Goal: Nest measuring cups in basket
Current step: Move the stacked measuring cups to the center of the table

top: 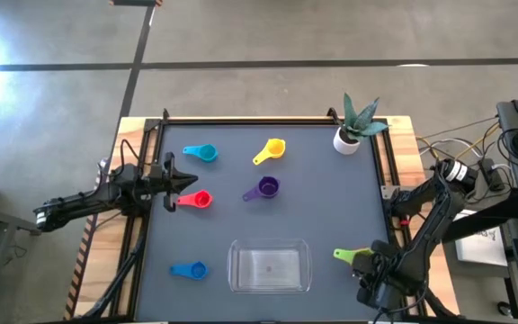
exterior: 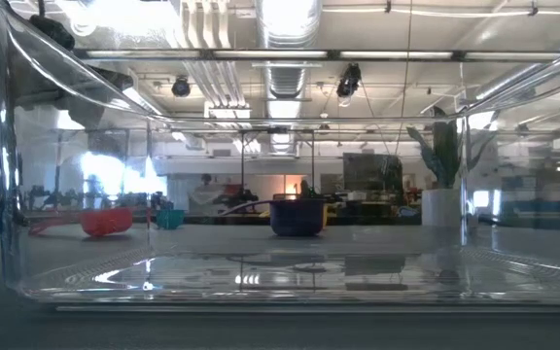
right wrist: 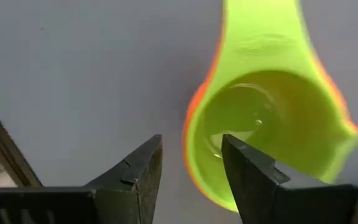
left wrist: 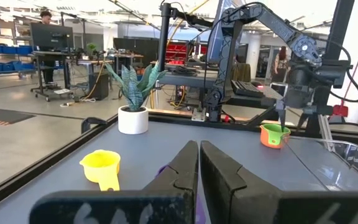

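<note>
The clear basket sits near the table's near edge, and the low view looks through its wall. Loose on the mat lie the light blue, yellow, purple, red and blue cups. The green cup sits nested in the orange cup, right of the basket. My right gripper is open above them, pointing down, with one finger over the green bowl and one outside the rim. My left gripper is shut, hovering just left of the red cup.
A white pot with a spiky plant stands at the far right corner. A raised frame edges the dark mat. Cables and gear lie off the table's right side. A person stands far off in the room in the left wrist view.
</note>
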### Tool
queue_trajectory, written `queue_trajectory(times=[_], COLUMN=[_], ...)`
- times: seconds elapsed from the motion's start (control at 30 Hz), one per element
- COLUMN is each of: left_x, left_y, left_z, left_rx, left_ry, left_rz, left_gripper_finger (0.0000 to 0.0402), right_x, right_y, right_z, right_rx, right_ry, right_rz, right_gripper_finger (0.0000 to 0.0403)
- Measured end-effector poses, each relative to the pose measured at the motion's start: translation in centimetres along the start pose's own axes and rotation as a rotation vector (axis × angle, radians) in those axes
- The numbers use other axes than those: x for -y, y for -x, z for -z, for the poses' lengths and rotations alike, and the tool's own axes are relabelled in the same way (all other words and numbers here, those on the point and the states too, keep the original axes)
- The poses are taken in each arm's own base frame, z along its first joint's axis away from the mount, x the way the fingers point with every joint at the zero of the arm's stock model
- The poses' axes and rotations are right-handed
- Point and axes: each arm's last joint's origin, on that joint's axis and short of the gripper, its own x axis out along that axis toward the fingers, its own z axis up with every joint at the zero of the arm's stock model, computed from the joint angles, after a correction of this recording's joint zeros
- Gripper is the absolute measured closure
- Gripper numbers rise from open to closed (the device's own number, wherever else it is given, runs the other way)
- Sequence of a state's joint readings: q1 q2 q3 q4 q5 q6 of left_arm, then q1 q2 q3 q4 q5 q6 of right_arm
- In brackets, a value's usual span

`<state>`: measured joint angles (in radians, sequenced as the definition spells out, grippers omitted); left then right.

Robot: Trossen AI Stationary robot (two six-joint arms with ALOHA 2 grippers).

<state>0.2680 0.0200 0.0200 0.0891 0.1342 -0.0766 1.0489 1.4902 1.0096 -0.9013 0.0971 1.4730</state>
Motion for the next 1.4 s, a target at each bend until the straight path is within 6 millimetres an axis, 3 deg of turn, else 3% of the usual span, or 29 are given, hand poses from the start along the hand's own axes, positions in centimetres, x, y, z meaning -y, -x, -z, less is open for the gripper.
queue_trajectory(times=[0.2,0.4,0.6,0.73,0.9,1.07,1.2,1.4], left_x=[0.0,0.0,0.0,0.0,0.0,0.0,0.0,0.0], left_y=[0.0,0.0,0.0,0.0,0.0,0.0,0.0,0.0], left_z=[0.0,0.0,0.0,0.0,0.0,0.0,0.0,0.0], left_rx=[0.0,0.0,0.0,0.0,0.0,0.0,0.0,0.0], left_ry=[0.0,0.0,0.0,0.0,0.0,0.0,0.0,0.0], left_rz=[0.0,0.0,0.0,0.0,0.0,0.0,0.0,0.0], left_gripper_finger=[0.0402,0.0402,0.0402,0.0402,0.0402,0.0402,0.0402,0.0402], right_x=[0.7,1.2,1.7,2.3,3.9,7.5,10.8,15.7], right_y=[-1.2,-1.6,0.4,2.5,3.8,4.1,4.1,2.4], right_z=[0.2,0.1,-1.8,-4.9,-10.2,-15.6,-19.3,-21.9], right_rx=[-0.002,-0.004,0.018,0.087,0.144,0.174,0.24,0.187], right_ry=[0.018,0.031,0.059,0.104,0.173,0.257,0.297,0.3], right_rz=[0.018,0.045,0.183,0.266,0.297,0.273,0.112,0.096], right_gripper_finger=[0.0269,0.0376,0.0391,0.0392,0.0393,0.0393,0.0394,0.0394])
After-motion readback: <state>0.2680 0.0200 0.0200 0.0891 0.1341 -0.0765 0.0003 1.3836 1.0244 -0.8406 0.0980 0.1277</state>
